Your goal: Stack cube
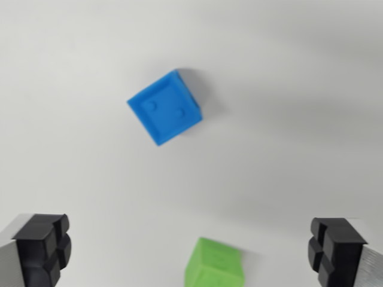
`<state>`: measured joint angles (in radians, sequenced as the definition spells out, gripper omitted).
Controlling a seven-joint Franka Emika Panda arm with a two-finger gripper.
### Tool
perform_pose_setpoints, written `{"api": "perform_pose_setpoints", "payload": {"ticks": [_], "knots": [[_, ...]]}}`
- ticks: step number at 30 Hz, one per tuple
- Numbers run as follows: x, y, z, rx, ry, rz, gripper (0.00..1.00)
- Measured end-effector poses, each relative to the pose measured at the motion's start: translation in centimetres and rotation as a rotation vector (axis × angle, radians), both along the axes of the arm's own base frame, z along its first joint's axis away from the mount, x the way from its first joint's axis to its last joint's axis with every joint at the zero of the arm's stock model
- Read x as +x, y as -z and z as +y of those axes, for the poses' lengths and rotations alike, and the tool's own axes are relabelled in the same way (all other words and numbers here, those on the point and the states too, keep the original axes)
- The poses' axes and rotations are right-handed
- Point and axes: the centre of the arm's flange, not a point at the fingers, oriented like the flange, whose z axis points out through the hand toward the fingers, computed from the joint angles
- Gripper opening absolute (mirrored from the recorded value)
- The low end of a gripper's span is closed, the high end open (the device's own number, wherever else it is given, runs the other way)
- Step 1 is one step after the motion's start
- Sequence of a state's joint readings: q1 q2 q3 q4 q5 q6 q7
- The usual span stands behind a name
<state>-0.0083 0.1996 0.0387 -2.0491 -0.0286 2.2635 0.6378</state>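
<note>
- I read no brand, label or writing on anything; the small blue plastic cube [164, 107] shows only two round dimples on its top face.
- The small green plastic cube [213, 264] is cut off by the bottom edge; its marks are too blurred to make out.
- The two cubes lie apart on the plain white table [287, 119].
- My gripper [191, 254] is released, black finger pads [45, 248] wide apart, grasping nothing, with the green cube between them.

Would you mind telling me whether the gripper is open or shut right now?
Open: the gripper has its fingers far apart at the frame's edges, holding nothing.
</note>
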Motion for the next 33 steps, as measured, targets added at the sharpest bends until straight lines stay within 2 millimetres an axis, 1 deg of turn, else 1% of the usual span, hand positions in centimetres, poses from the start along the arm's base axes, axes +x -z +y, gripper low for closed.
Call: {"api": "perform_pose_setpoints", "payload": {"ticks": [19, 33], "knots": [[0.3, 6.6, 0.9, 0.008, -0.195, 0.009, 1.0], [0.5, 12.6, 1.7, 0.011, -0.374, 0.019, 1.0]]}}
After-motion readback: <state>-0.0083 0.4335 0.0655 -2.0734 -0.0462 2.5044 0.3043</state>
